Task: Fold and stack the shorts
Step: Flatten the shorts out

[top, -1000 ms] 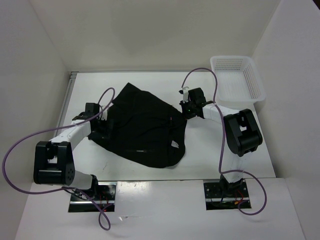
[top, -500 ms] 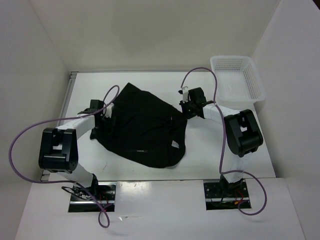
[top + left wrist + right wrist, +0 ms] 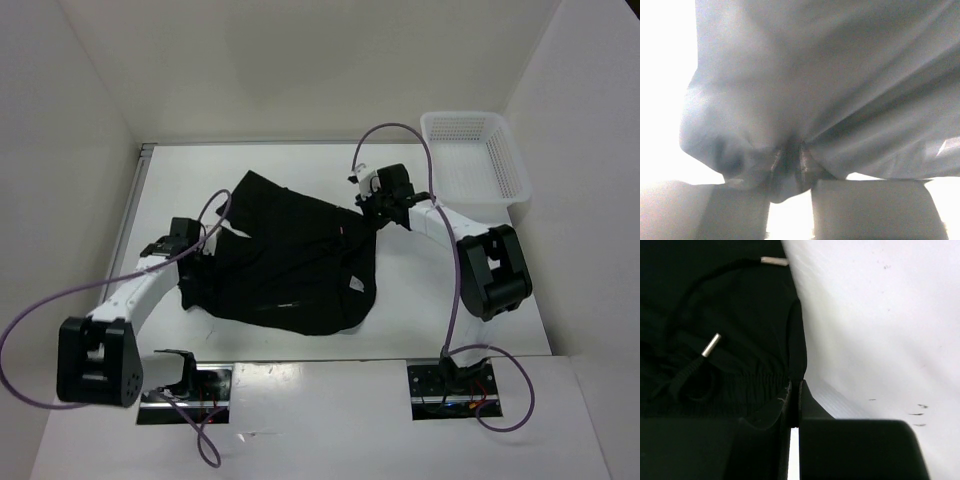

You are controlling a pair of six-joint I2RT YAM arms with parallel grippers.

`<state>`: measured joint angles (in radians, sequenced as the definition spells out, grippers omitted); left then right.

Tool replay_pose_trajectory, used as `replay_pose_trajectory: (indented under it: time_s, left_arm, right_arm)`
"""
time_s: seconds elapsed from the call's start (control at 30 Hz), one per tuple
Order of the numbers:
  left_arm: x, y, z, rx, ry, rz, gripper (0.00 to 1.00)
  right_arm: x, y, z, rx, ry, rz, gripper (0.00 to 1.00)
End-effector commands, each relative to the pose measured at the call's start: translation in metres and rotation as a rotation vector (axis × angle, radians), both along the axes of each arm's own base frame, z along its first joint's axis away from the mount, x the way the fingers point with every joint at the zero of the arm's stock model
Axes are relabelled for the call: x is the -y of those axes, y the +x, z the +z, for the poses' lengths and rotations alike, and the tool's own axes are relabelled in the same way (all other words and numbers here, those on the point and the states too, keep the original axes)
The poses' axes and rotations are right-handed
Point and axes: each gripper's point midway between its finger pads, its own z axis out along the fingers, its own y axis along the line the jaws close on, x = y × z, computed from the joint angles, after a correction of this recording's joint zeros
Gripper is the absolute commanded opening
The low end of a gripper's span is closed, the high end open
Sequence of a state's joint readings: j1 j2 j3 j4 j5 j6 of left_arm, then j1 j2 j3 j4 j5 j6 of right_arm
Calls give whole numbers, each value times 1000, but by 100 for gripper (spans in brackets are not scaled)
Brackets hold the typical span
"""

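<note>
Both sides of the soft, limp shorts point(image 3: 290, 270) are pinched: my left gripper point(image 3: 790, 161) on bunched cloth, my right gripper point(image 3: 795, 390) on the firmer waistband point(image 3: 755, 385) beside the drawstring point(image 3: 710, 346).

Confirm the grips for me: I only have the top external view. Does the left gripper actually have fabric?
Observer: Yes. The left wrist view shows the left gripper shut on a bunched fold of the shorts.
Operator: And the right one?
Observer: The right gripper is shut on the shorts' edge, beside the gathered waistband.
Operator: Is the drawstring caught in it?
Observer: It doesn't look so. The drawstring lies loose on the fabric beside the fingers, and both metal tips are free.
</note>
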<state>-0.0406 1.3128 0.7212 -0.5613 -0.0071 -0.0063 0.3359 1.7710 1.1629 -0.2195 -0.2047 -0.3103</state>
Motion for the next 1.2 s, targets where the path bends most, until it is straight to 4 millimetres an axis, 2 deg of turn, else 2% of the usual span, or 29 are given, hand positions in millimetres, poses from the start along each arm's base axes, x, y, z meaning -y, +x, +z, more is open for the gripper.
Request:
replay_pose_trajectory:
  time_s: [0.0,0.07,0.1,0.13,0.17,0.23,0.27,0.3,0.33,0.37,0.4,0.43,0.47,0.53,0.57,0.63,0.67,0.7,0.73,0.8,0.83,0.87,0.9,0.93,0.97,1.0,1.03,1.07,1.17]
  left_arm:
    - [-5,-35,25,-12,48,-13,49]
    - [2,-45,37,12,25,-42,61]
    - [6,-47,55,73,8,-57,65]
    - [10,-44,65,118,-11,-64,76]
    - [12,-35,75,171,-24,-68,79]
    - [17,-7,97,263,-38,-73,81]
    - [18,16,108,325,-51,-68,82]
    - [18,34,97,273,-60,-60,82]
    - [20,63,117,324,-82,-59,82]
    - [28,86,99,260,-127,-72,82]
    - [31,104,99,259,-141,-80,84]
    - [35,137,121,327,-151,-89,86]
    - [46,162,102,302,-154,-112,86]
    - [57,201,104,345,-149,-132,86]
    - [62,235,100,360,-134,-134,86]
    - [65,267,96,376,-135,-135,86]
    - [67,282,68,333,-133,-133,89]
    - [77,304,85,392,-151,-154,89]
    - [87,317,69,388,-154,-169,90]
    - [107,332,69,426,-163,-201,90]
    - [115,347,67,448,-166,-212,90]
    - [117,355,64,456,-167,-212,90]
    - [127,360,63,463,-182,-232,92]
    - [129,365,44,442,-181,-231,94]
    - [131,378,55,481,-183,-234,94]
    - [136,382,51,486,-174,-236,94]
    - [131,387,36,473,-146,-217,94]
    - [135,389,33,475,-136,-218,94]
    - [136,383,10,424,-114,-213,94]
  right_arm:
    - [-16,-2,57,147,-60,175,0]
    - [-30,-12,67,171,-93,290,0]
    - [-33,-27,64,140,-108,333,0]
    - [-44,-38,61,127,-120,380,0]
    - [-50,-46,65,123,-110,415,0]
    - [-56,-70,60,94,-130,486,0]
    - [-57,-79,57,82,-136,517,0]
    - [-54,-90,54,74,-162,560,0]
    - [-51,-101,41,40,-180,586,0]
    - [-47,-105,40,38,-195,590,0]
    - [-44,-109,35,19,-200,591,0]
    - [-41,-111,34,20,-214,593,0]
    - [-39,-110,33,21,-222,588,0]
    - [-38,-109,32,36,-226,581,0]
    - [-36,-107,32,43,-241,582,0]
    - [-34,-106,30,51,-256,585,0]
    - [-32,-105,24,43,-265,581,0]
    - [-32,-105,24,43,-266,581,0]
    - [-29,-107,18,27,-279,578,0]
    - [-29,-107,14,18,-282,579,0]
    - [-29,-108,10,2,-281,573,0]
    - [-31,-109,6,-11,-273,581,0]
    - [-32,-107,10,-2,-271,580,0]
    - [-32,-108,6,-16,-269,573,0]
    - [-32,-108,3,-25,-271,574,0]
    - [-32,-108,3,-29,-267,567,0]
    - [-32,-108,3,-29,-267,567,0]
    - [-31,-110,-1,-47,-272,569,0]
    - [-34,-110,2,-51,-250,554,0]
